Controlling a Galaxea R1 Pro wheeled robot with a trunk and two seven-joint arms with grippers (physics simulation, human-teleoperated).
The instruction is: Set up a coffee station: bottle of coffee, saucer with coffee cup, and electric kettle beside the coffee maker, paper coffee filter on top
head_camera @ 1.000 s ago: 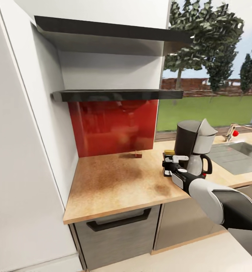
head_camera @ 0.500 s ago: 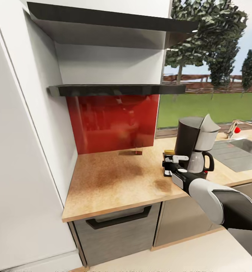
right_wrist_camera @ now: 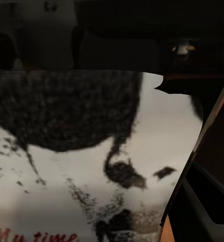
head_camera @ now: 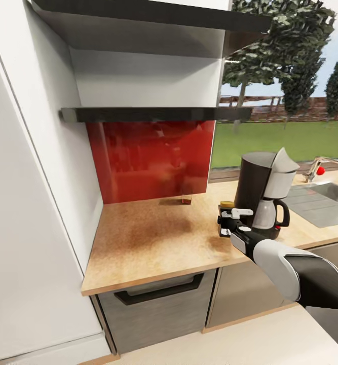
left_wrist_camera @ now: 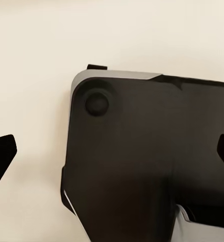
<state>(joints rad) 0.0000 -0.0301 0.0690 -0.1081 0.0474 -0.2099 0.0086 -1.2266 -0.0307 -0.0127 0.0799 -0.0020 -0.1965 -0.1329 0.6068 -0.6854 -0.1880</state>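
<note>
Head view: wooden kitchen countertop [head_camera: 153,243] in a corner, glossy red backsplash panel [head_camera: 151,159] behind, two dark wall shelves [head_camera: 153,114] above. Black and silver drip coffee maker [head_camera: 264,195] upright on the counter toward the right, white paper coffee filter [head_camera: 284,162] sticking up from its top, glass carafe with black handle at its base. Steel sink with faucet [head_camera: 318,172] farther right. Small brown object [head_camera: 186,201] on the counter against the backsplash, too small to identify. Right arm in white and grey shell reaching in over the counter edge, right gripper [head_camera: 228,219] just beside the coffee maker's left side, closed around a dark bottle of coffee with a yellow cap [head_camera: 226,208]; bottle upright, base at or just above the counter, contact unclear.

Right wrist view: printed white label [right_wrist_camera: 86,166] of the bottle very close between the fingers, black blotchy artwork and red lettering reading "My time" at the edge; coffee maker dark and blurred behind.

Left wrist view: left gripper [left_wrist_camera: 112,156] fingers spread wide, black tips at both picture edges, holding nothing; dark grey robot base [left_wrist_camera: 152,161] and pale floor [left_wrist_camera: 36,60] beyond.
</note>
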